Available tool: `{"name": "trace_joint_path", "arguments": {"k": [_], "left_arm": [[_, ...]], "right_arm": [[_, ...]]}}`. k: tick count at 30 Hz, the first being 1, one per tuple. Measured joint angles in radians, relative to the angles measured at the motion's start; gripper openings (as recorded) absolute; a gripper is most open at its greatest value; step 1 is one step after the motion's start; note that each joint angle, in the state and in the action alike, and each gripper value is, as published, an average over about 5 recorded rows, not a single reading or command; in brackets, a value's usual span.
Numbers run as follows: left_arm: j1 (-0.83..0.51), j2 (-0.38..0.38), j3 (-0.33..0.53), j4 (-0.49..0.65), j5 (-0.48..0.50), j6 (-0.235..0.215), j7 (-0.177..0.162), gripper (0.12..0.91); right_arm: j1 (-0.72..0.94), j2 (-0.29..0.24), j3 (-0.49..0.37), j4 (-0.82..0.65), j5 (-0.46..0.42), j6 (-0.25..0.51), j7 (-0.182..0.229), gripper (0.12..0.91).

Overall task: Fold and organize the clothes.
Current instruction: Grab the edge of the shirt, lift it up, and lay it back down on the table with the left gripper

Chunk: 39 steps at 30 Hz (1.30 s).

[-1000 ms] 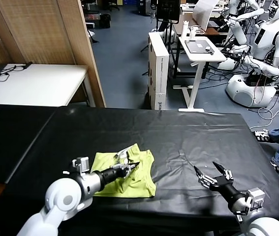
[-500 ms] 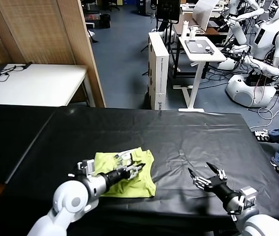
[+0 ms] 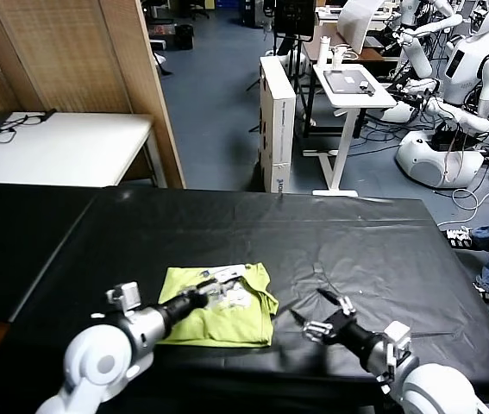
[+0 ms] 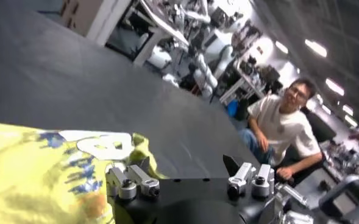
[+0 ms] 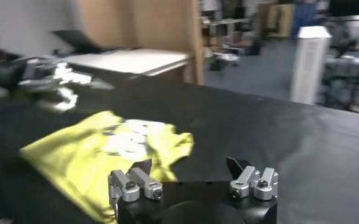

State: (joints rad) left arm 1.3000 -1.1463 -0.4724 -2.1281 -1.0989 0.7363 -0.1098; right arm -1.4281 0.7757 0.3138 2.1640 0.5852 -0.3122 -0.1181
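The left gripper (image 3: 214, 294) sits right over the T-shirt (image 3: 218, 306), its fingers spread wide and holding nothing, the cloth lying loose beneath them, so it looks like a release rather than a grab. From its own wrist camera the yellow-green fabric lies at the left, beside and under the left finger only, white print showing. Across the way, the right gripper (image 3: 322, 315) moves well above the bare black bench (image 3: 356, 241), also wide open and empty, angled in toward the shirt's nearer side; my guess is it is lining up to take an edge for the next fold. Its wrist view shows the T-shirt ahead of it, near but apart, nothing between the fingers (image 5: 133, 182). Now the garment itself: it lies as a compact, roughly square bundle near the bench's front edge, left of centre, print side up with the white label at the far edge, a few wrinkles along the right side. Judging by that shape, the folding is well along, with tidying or one more fold likely left. The rest of the bench cover shows only creases.
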Motion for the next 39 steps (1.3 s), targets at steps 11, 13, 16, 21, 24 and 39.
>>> {"name": "trace_joint_path", "arguments": {"k": [11,13,16,21,24,39], "left_arm": [[0.075,0.001,-0.113,-0.022,0.087,-0.007,0.01,0.907],[0.091,0.007,-0.133,-0.029,0.113,-0.031,0.018,0.907],[0.116,0.012,-0.156,-0.036,0.171,-0.089,0.028,0.907],[0.161,0.007,-0.186,-0.047,0.253,-0.182,0.043,0.907],[0.189,0.001,-0.196,-0.054,0.298,-0.221,0.059,0.907],[0.265,-0.044,-0.18,-0.057,0.403,-0.31,0.087,0.907]], "right_arm": [[0.206,0.086,-0.189,-0.122,-0.173,-0.032,-0.022,0.907],[0.243,0.107,-0.225,-0.148,-0.194,-0.033,-0.019,0.907],[0.3,0.135,-0.275,-0.189,-0.213,-0.036,-0.01,0.907],[0.386,0.179,-0.33,-0.26,-0.222,-0.043,0.018,0.907],[0.418,0.202,-0.34,-0.297,-0.223,-0.045,0.044,0.907],[0.372,0.22,-0.241,-0.26,-0.043,-0.118,0.144,0.907]]}}
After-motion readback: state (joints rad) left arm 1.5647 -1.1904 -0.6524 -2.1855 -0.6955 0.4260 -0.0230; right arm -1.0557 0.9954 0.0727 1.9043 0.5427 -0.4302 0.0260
